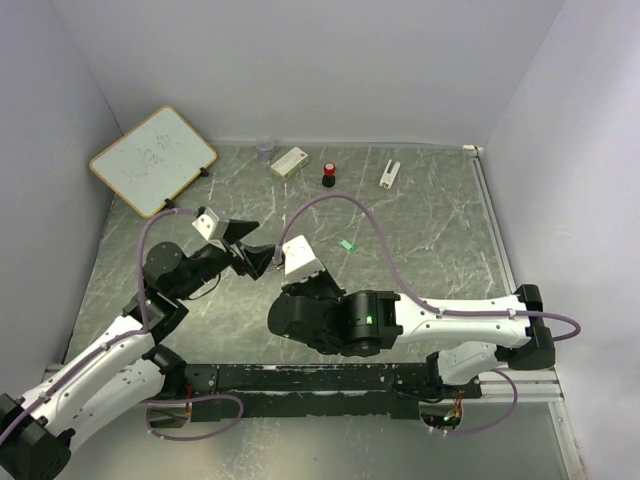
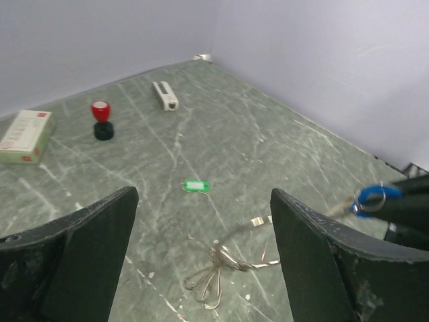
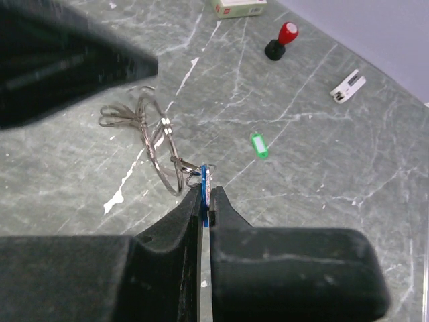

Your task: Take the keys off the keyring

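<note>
Right tool [image 3: 205,198] is clamped on the small blue-headed metal key [image 3: 204,180], judged linked to the thin silvery wire keyring [image 3: 161,151] hanging above the grey-green marbled worktop [image 3: 322,188]. Left tool [image 2: 204,201] is held open, facing the ring. Small green-headed key [image 3: 259,145] lies apart, already off. Next: ring to be pinned, blue key worked free.

Blue-headed key [image 3: 204,176] mostly buried between the clamped fingers of the right gripper [image 3: 205,193], only a sliver showing | keyring [image 3: 163,153] too small to make out from overhead | left gripper [image 2: 204,208] fingers cut off by the frame's left edge, a blurred dark mass in the right wrist view | whiteboard [image 1: 152,158] writing illegible | box [image 2: 25,136] print unreadable
</note>
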Robot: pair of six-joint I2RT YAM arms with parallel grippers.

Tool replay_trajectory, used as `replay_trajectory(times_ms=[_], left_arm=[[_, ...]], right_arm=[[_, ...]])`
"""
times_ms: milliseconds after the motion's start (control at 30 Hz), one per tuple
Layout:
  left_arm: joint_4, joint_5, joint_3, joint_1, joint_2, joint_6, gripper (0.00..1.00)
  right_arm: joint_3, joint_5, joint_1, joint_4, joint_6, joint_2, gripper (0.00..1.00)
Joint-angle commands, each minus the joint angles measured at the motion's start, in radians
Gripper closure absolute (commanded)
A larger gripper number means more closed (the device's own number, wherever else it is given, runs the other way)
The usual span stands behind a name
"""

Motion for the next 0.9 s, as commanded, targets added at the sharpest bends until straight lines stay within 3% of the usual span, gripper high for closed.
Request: replay_trajectory(times_ms=[0, 233, 333, 633, 867], left_arm=[[0.166, 0.197, -0.05, 0.003, 0.025, -0.016, 0.1], [0.361, 0.364, -0.091, 0.002, 0.067, -0.048, 0.13], [0.501, 0.419, -0.118, 0.003, 0.082, -0.095, 0.07], [0.582, 0.454, -0.132, 0.002, 0.106, -0.155, 0.0], [0.589, 0.464, -0.129, 0.002, 0.122, -0.15, 0.01]], right_arm=[[0.088, 0.094, 0.008, -0.123, 0.017, 0.035, 1.0], [0.19, 0.203, 0.009, -0.288, 0.028, 0.107, 1.0], [0.217, 0.214, 0.009, -0.301, 0.021, 0.119, 1.0], [0.114, 0.195, 0.009, -0.006, -0.171, 0.018, 1.0], [0.069, 0.134, 0.009, 0.195, -0.308, -0.032, 1.0]])
